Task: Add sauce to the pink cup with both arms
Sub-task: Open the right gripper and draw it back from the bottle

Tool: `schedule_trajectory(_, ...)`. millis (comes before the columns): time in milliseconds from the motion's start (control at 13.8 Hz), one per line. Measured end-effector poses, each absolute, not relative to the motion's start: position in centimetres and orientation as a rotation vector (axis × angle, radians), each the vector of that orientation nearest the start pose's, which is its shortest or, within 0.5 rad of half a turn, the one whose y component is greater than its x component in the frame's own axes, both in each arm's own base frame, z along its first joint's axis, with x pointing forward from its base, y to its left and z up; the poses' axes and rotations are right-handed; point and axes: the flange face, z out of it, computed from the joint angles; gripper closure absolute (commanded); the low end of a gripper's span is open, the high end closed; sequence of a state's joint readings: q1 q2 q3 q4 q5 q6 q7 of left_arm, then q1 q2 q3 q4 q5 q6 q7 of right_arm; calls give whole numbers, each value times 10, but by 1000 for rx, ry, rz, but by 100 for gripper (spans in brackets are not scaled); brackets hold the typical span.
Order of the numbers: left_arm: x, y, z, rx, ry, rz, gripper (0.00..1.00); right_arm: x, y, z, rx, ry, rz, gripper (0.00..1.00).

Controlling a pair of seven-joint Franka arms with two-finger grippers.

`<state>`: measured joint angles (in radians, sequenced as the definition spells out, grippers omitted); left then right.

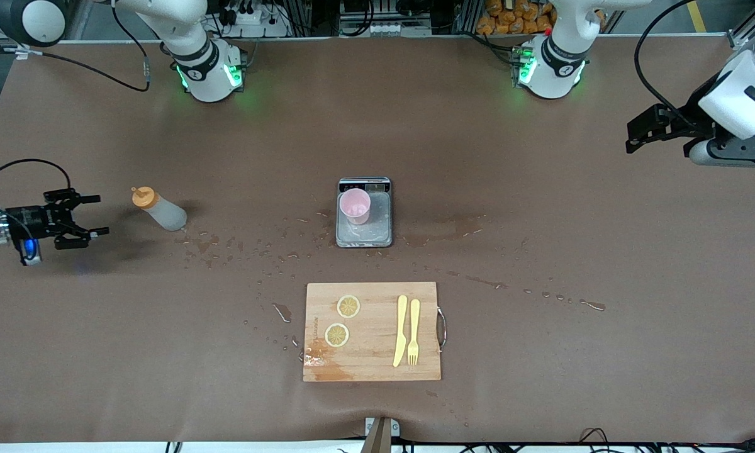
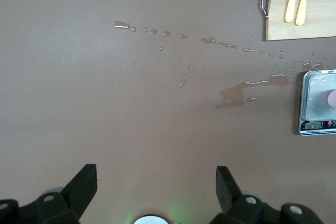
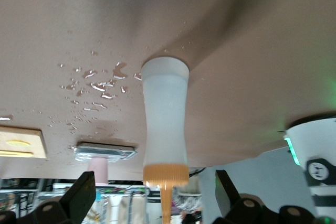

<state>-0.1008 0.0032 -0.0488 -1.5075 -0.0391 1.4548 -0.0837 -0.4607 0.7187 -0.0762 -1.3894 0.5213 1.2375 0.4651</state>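
Note:
The sauce bottle (image 1: 159, 209), whitish with an orange nozzle cap, stands on the brown table toward the right arm's end. My right gripper (image 1: 94, 215) is open and empty, level with the bottle and a short gap from it. In the right wrist view the bottle (image 3: 164, 124) lies straight ahead of the right gripper (image 3: 155, 192). The pink cup (image 1: 355, 206) stands on a small scale (image 1: 365, 236) at the table's middle. My left gripper (image 1: 634, 137) is open and empty, held high at the left arm's end; it shows open in the left wrist view (image 2: 156, 184).
A wooden cutting board (image 1: 372, 365) lies nearer the front camera than the scale, with two lemon slices (image 1: 348, 306), a yellow knife (image 1: 401, 330) and a fork (image 1: 413, 331). Wet spills and droplets (image 1: 443, 229) spread around the scale and between it and the bottle.

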Motion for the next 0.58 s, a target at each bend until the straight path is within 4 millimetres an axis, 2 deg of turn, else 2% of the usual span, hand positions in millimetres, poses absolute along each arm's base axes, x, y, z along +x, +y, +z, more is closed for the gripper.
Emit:
schedule_trajectory(145, 537, -86, 643, -3171, 110, 95, 0, 589, -238, 293, -2138, 1151, 1113, 0)
schedule_trajectory(289, 537, -85, 643, -3171, 110, 95, 0, 608, -205, 324, -2265, 1080, 1103, 0)
schedule_trajectory(434, 537, -85, 642, -3171, 110, 95, 0, 625, -165, 369, -2397, 1007, 1038, 0)
schedule_trajectory(579, 537, -86, 642, -3171, 110, 95, 0, 631, -132, 418, -2487, 942, 947, 0)
